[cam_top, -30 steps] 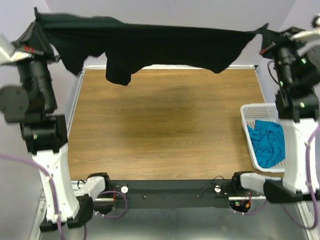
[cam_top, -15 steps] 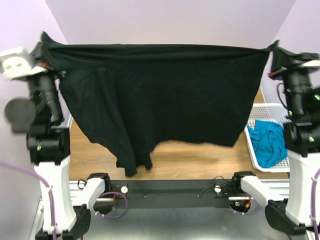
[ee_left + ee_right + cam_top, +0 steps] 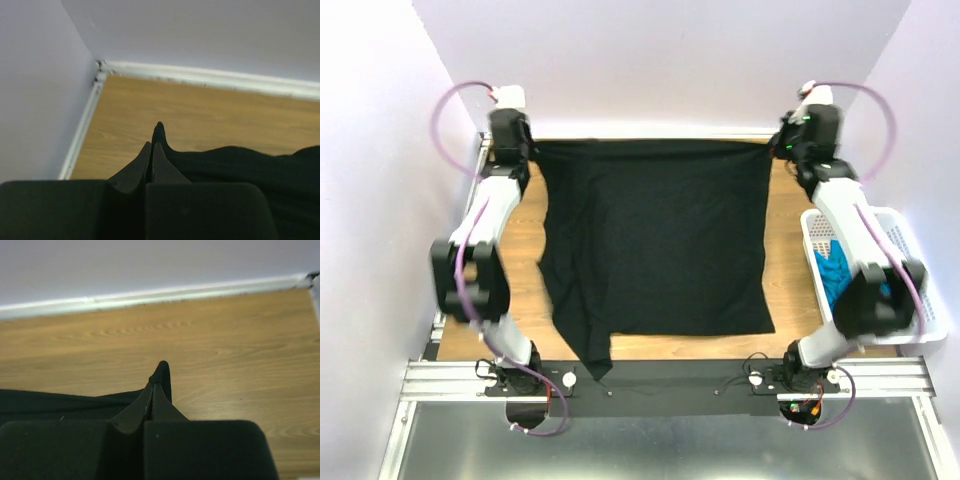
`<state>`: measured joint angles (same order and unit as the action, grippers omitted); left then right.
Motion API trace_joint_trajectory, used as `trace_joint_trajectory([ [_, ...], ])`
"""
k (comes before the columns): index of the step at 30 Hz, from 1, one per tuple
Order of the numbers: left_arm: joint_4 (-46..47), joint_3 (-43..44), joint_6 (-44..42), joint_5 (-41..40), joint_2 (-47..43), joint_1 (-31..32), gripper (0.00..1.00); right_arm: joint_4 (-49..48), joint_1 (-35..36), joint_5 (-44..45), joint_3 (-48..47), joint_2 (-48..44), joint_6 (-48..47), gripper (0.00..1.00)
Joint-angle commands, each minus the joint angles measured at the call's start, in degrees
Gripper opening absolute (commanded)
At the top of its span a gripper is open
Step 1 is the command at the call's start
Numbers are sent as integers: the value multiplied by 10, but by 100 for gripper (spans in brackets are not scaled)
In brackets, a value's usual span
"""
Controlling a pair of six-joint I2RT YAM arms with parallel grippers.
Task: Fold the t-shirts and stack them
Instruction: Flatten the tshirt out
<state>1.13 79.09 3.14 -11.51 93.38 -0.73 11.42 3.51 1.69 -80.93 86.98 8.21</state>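
Trailing past the near edge of the tabletop [image 3: 515, 300], left of centre, a narrow flap of the black t-shirt [image 3: 660, 250] lay over the dark rail there. The rest of the garment was spread out over the middle of the tabletop, its far end held up in the air. At the right edge stood the white lattice basket [image 3: 923, 285], with the teal t-shirt [image 3: 830, 272] bunched inside it, apart from the black one. Both arms reached out to the far edge. Left gripper [image 3: 152, 150]: jaws closed, pinching the far-left corner of the black t-shirt, a small peak of cloth showing past the fingertips. Right gripper [image 3: 153, 390]: jaws likewise closed on the far-right corner, cloth peak visible. The far hem ran nearly straight between the two grippers, just short of the white strip along the wall.
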Motion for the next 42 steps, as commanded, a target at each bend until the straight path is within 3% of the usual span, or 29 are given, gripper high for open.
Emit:
trace_joint_trajectory([
  [1, 32, 55, -13, -42, 90, 4, 0, -89, -16, 31, 6, 106, -28, 1],
  [7, 23, 149, -19, -74, 251, 34, 1, -140, -15, 31, -56, 275, -33, 1],
  [19, 15, 283, 61, -143, 349, 40, 12, -144, -15, 122, -246, 444, -1, 2],
  [21, 19, 311, 64, -150, 361, 39, 20, -144, -16, 142, -283, 464, 7, 11],
  [23, 20, 333, 61, -149, 371, 39, 31, -144, -15, 147, -317, 475, 16, 30],
  [24, 20, 353, 57, -138, 374, 39, 49, -143, -16, 145, -325, 478, 20, 49],
  [26, 15, 370, 50, -122, 373, 39, 64, -142, -15, 136, -332, 478, 26, 74],
  [27, 13, 370, 51, -113, 369, 39, 74, -142, -16, 133, -329, 476, 29, 78],
  [29, 9, 352, 61, -114, 332, 40, 78, -134, -15, 119, -312, 447, 35, 85],
  [32, -10, 272, 106, -133, 246, 40, 80, -95, -16, 88, -252, 377, 57, 87],
  [36, -130, 133, 210, -149, 133, 41, 77, -14, -14, 32, -159, 283, 109, 86],
  [38, -167, 64, 241, -136, 56, 46, 74, 11, -13, -10, -79, 243, 142, 83],
  [39, -172, -13, 259, -117, 29, 49, 70, 29, -10, -14, -47, 205, 150, 79],
  [42, -176, -121, 317, -79, -66, 73, 62, 48, 4, -60, 70, 153, 175, 67],
])
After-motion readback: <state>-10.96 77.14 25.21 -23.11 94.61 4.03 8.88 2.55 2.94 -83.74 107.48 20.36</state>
